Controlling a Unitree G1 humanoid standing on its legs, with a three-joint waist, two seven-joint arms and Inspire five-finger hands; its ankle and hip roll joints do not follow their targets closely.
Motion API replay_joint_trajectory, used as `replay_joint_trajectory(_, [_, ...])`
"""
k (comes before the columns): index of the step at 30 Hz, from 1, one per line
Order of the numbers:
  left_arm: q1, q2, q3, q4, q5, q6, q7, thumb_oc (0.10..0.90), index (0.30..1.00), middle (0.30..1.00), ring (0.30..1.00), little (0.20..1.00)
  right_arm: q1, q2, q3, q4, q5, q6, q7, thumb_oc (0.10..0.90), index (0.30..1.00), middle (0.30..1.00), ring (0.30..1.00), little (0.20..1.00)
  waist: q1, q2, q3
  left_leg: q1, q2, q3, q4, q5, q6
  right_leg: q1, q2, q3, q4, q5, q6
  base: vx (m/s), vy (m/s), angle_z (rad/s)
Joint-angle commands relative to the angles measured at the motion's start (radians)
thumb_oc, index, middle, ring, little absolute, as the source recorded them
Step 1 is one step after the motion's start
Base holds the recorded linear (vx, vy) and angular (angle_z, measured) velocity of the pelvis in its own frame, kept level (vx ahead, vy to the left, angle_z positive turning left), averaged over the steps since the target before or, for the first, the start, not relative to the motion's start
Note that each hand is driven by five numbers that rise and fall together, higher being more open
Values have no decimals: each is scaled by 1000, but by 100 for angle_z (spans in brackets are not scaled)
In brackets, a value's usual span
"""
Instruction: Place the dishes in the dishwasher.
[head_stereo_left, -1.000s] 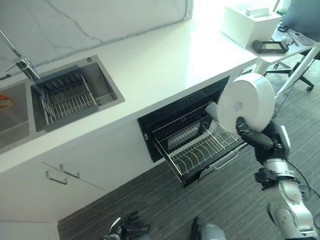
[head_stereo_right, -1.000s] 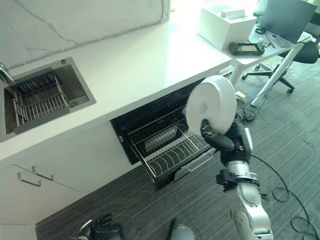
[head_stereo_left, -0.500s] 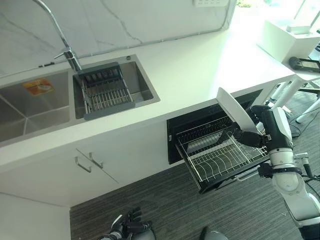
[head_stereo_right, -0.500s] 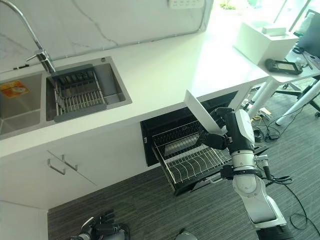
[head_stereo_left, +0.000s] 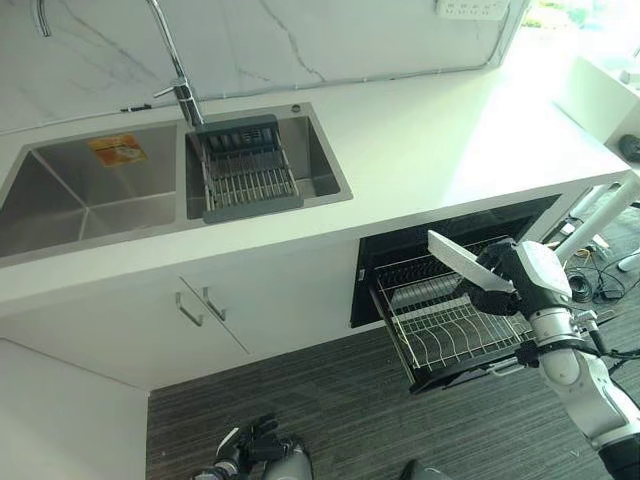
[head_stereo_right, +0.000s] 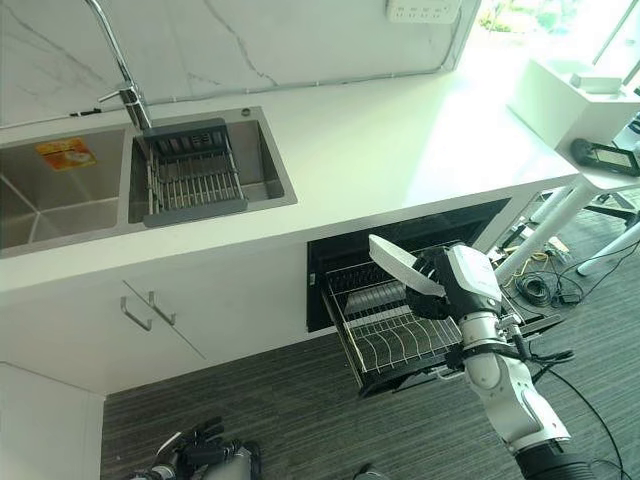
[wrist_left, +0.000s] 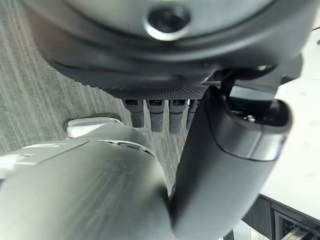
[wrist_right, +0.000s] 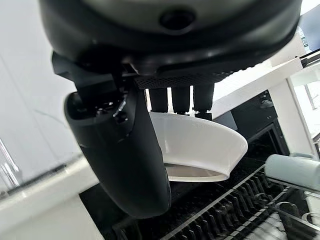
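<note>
A white dish (head_stereo_right: 402, 266) is held tilted, rim-on, just above the pulled-out wire rack (head_stereo_right: 385, 340) of the open dishwasher (head_stereo_left: 455, 225) under the counter. My right hand (head_stereo_right: 443, 292) is shut on it from the right side. In the right wrist view the thumb (wrist_right: 125, 150) lies over the dish (wrist_right: 200, 150) and the fingers (wrist_right: 180, 99) go behind its rim, with the rack's tines (wrist_right: 225, 215) below. A pale grey cup (wrist_right: 292, 171) lies in the rack. My left hand (head_stereo_left: 255, 448) hangs low over the floor, fingers (wrist_left: 156, 114) relaxed and holding nothing.
A double sink (head_stereo_left: 90, 195) is set in the white counter (head_stereo_left: 450, 140), with a dark drainer basket (head_stereo_left: 245, 170) in its right basin and a tap (head_stereo_left: 175, 70) behind. Cabinet doors with handles (head_stereo_left: 195, 305) stand left of the dishwasher. Dark carpet (head_stereo_left: 340, 420) covers the floor.
The whole picture has shifted, so the camera moved. My right hand has lowered the dish from face-on to a rim-on tilt close over the rack.
</note>
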Motion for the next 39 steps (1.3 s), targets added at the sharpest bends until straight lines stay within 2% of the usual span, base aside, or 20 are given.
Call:
replay_joint_trajectory(1, [71, 89, -35, 22, 38, 10, 1, 800, 900, 900, 900, 900, -125, -67, -32, -22, -36, -47, -54, 400, 300, 300, 300, 300, 15, -14, -30, 122, 39, -18, -102, -74, -55, -23, -54, 44, -27, -6, 104, -34, -8, 5])
replay_joint_trajectory(11, [80, 127, -54, -28, 26, 33, 3, 800, 900, 900, 900, 900, -192, -69, 65, 161, -62, -41, -20, 400, 300, 300, 300, 300, 40, -15, -18, 125, 23, -37, -102, -72, -55, -26, -57, 29, -27, 6, 106, -3, 0, 0])
replay_joint_trajectory(22, [76, 166, -85, -61, 8, 66, -5, 800, 900, 900, 900, 900, -375, -46, 185, 399, -67, 7, 58, 400, 300, 300, 300, 300, 76, -15, -1, 118, 16, -57, -102, -62, -60, -34, -58, 19, -27, 13, 102, 3, -2, 2])
replay_joint_trajectory(28, [58, 184, -110, -78, -6, 75, -14, 800, 900, 900, 900, 900, -477, -65, 246, 517, -74, 28, 108, 400, 300, 300, 300, 300, 97, -7, 16, 97, 19, -67, -102, -50, -62, -47, -65, 15, -27, 25, 101, 7, -1, 12])
replay_joint_trajectory(39, [54, 197, -138, -108, -29, 78, -17, 800, 900, 900, 900, 900, -566, -69, 289, 650, -96, 36, 156, 400, 300, 300, 300, 300, 114, 12, 45, 76, 18, -75, -102, -45, -58, -76, -70, 16, -27, 39, 100, 18, -8, 8])
